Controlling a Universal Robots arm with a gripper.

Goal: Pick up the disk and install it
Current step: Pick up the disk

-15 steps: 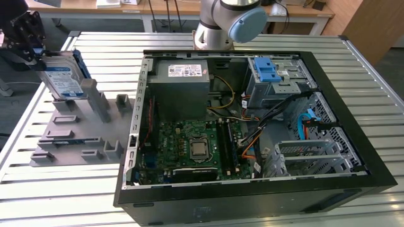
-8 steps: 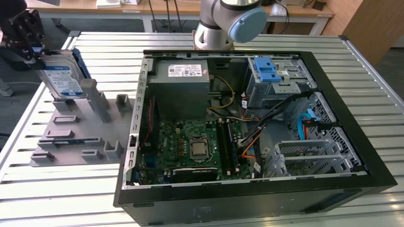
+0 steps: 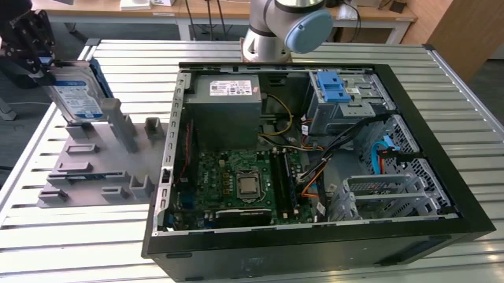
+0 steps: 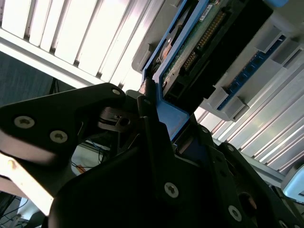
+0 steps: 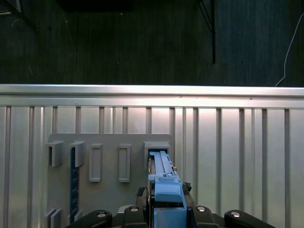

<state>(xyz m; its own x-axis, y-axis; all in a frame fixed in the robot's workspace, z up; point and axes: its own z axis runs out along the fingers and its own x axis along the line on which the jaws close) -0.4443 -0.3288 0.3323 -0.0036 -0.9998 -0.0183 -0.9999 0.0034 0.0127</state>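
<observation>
The disk (image 3: 79,97) stands on edge at the exterior view's left, a silver drive with a white-and-blue label in a blue carrier. Its lower end is at a slot of the grey fixture (image 3: 102,168); I cannot tell whether it still rests in the slot. My gripper (image 3: 43,66) grips its upper end from the left. In the first wrist view the disk (image 5: 164,183) runs from between my gripper (image 5: 166,211) to the slot of the fixture (image 5: 109,190). In the second wrist view the disk's blue carrier (image 4: 173,116) is clamped between the black fingers (image 4: 147,128).
An open black computer case (image 3: 441,147) lies on the slatted metal table (image 3: 71,247) to the exterior view's right of the fixture. Inside are a grey power-supply box (image 3: 228,112), a motherboard (image 3: 244,183), cables and a drive cage with a blue latch (image 3: 334,88). The arm's base (image 3: 272,35) stands behind the case.
</observation>
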